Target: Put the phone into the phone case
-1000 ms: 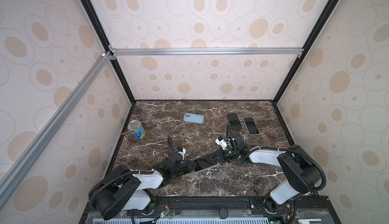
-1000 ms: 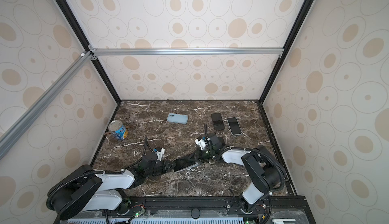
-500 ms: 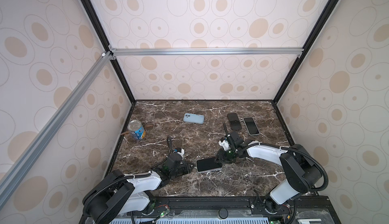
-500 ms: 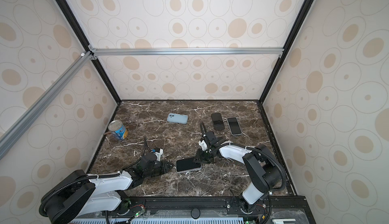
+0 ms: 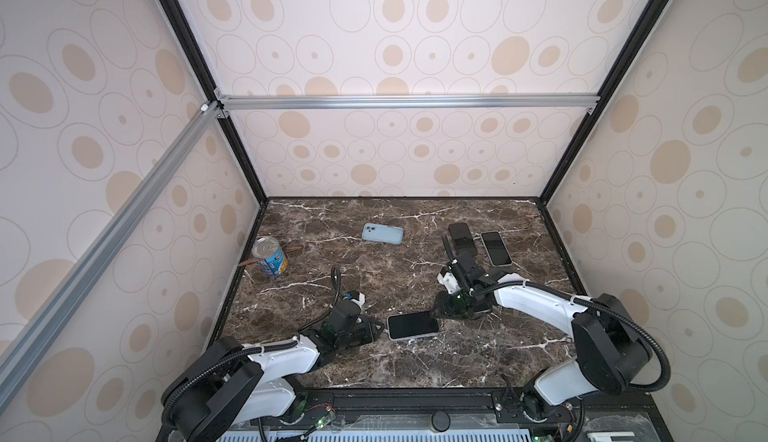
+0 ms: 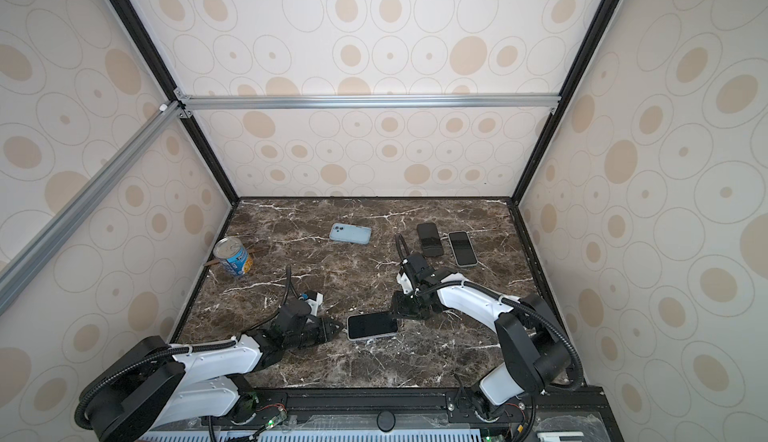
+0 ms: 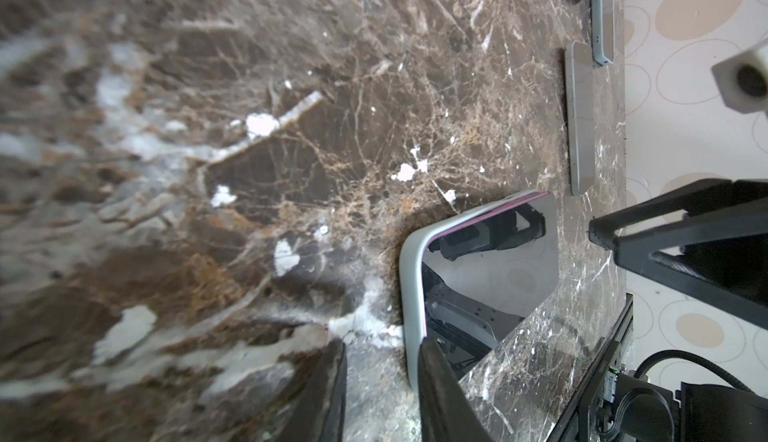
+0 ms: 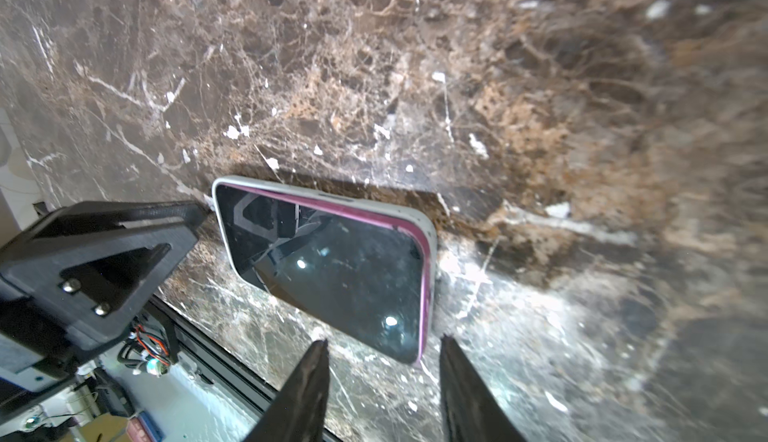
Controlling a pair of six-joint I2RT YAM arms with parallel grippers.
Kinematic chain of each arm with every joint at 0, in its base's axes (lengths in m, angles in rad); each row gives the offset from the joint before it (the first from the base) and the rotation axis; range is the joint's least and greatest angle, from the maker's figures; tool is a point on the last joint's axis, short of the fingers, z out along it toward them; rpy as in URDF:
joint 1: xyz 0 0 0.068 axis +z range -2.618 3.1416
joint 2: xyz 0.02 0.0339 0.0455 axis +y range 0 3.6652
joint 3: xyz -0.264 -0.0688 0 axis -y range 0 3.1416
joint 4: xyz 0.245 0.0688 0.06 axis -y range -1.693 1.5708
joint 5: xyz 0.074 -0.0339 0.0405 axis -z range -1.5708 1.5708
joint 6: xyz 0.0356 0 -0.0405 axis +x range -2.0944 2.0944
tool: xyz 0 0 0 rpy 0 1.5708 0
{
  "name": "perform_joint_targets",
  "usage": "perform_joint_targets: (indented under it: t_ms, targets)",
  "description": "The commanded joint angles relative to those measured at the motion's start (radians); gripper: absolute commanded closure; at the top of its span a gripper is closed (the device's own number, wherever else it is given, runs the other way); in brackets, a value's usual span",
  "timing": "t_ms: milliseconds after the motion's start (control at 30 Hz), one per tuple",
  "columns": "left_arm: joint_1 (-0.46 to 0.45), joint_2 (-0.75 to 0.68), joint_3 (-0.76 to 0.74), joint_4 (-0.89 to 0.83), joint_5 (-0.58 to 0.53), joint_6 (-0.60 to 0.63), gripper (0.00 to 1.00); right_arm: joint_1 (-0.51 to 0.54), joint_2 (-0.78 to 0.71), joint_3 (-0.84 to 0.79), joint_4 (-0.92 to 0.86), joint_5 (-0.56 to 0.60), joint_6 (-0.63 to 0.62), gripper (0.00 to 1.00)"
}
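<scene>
The right gripper [image 8: 383, 341] has its two black fingers parted with nothing between them. Their tips stop just short of one short end of the glossy, dark-screened, pink-edged phone [image 8: 332, 274], and the gap faces it. The left gripper [image 7: 384, 346] is parted too, with only bare stone in its gap. One of its fingers [image 7: 438, 382] overlaps a corner of the pale grey-white phone case [image 7: 411, 278] in the left wrist view (whether it touches there, I cannot tell).

The phone lies screen up inside the phone case, its pink edge showing as a thin line within the pale rim. Whether every corner is pressed fully home cannot be made out. In both top views the pair lies flat near the front middle of the dark brown, white-veined marble tabletop [image 5: 457, 361]. The left gripper is just beside its left end and the right gripper is at its far right corner. Both arms are stretched low over the stone.

Further back, well apart from the grippers, a light blue phone [image 5: 382, 233] lies back up near the middle. A black phone [image 5: 461, 237] and a silver-rimmed phone [image 5: 495, 248] lie side by side at the right. A tin can [image 5: 270, 258] with a blue label stands upright by the left wall.
</scene>
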Motion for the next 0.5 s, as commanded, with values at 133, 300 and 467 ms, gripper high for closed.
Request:
perform_joint_targets:
  t_ms: [133,300,467]
  targets:
    - [-0.007,0.033,0.074,-0.016,0.041,0.028,0.69,0.000,-0.011,-0.022,-0.054,0.048,-0.033,0.73]
    - [-0.009,0.090,0.075,0.039,0.085,0.010,0.70,-0.002,0.028,-0.032,-0.016,0.009,-0.032,0.80]
    - [-0.013,0.109,0.070,0.049,0.088,0.007,0.71,0.000,0.076,-0.045,0.010,-0.020,-0.029,0.84]
